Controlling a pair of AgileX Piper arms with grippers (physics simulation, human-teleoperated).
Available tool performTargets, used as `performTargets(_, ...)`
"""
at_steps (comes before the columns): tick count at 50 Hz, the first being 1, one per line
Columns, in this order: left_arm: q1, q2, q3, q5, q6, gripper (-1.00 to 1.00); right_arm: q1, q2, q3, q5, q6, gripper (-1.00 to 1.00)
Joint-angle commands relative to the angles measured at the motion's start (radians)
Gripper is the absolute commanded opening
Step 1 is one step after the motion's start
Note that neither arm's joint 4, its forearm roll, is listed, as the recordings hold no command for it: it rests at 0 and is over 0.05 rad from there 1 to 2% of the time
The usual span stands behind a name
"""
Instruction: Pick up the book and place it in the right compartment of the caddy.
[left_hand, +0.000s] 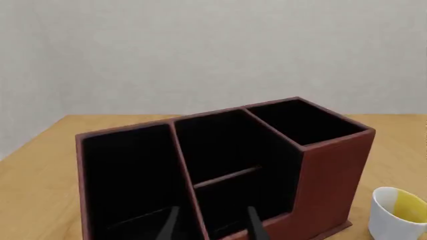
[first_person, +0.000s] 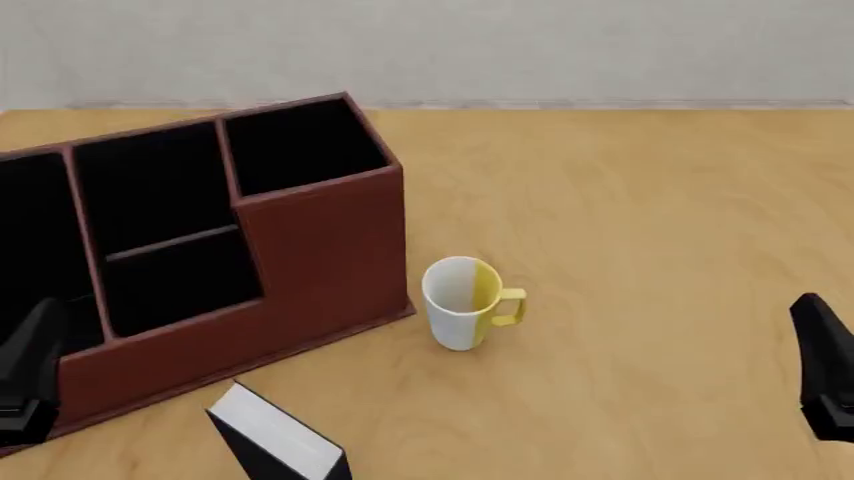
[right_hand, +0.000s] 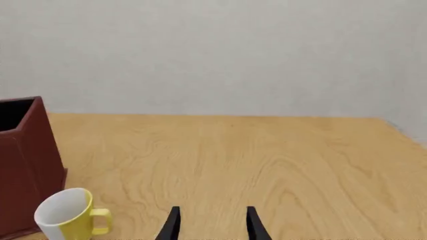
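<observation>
Down at the bottom edge of the front view we've got the thin black hardcover book (first_person: 276, 437), white page edges showing, just in front of the reddish-brown leather-look caddy (first_person: 327, 250). Left gripper (left_hand: 212, 225) and right gripper (right_hand: 211, 224): both fingers spread, holding nothing.
</observation>
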Motion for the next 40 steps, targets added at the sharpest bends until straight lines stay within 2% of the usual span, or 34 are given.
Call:
performTargets(1,-0.008,0.003,-0.007,0.006,0.008,1.00,0.004,0.002,0.026,-0.019,0.013,1.00)
performTargets(10,-0.008,0.000,-0.012,0.007,0.001,1.00,0.027,-0.001,0.023,-0.010,-0.010,1.00)
performTargets(16,-0.014,-0.001,-0.007,0.003,-0.006,1.00,0.076,0.000,-0.015,0.030,-0.035,1.00)
performTargets(27,-0.026,-0.001,-0.005,-0.004,-0.014,1.00,0.271,-0.001,-0.147,0.218,-0.106,1.00)
performTargets(29,-0.027,-0.001,-0.005,-0.005,-0.016,1.00,0.314,-0.001,-0.170,0.252,-0.091,1.00)
performTargets(30,-0.027,-0.001,-0.006,-0.005,-0.017,1.00,0.339,-0.001,-0.182,0.275,-0.110,1.00)
performTargets(33,-0.028,-0.001,-0.008,-0.005,-0.019,1.00,0.366,0.000,-0.201,0.303,-0.102,1.00)
performTargets(37,-0.030,-0.001,-0.008,-0.007,-0.017,1.00,0.437,0.011,-0.220,0.346,-0.143,1.00)
performTargets(40,-0.028,-0.001,-0.008,-0.008,-0.019,1.00,0.476,0.025,-0.234,0.359,-0.139,1.00)
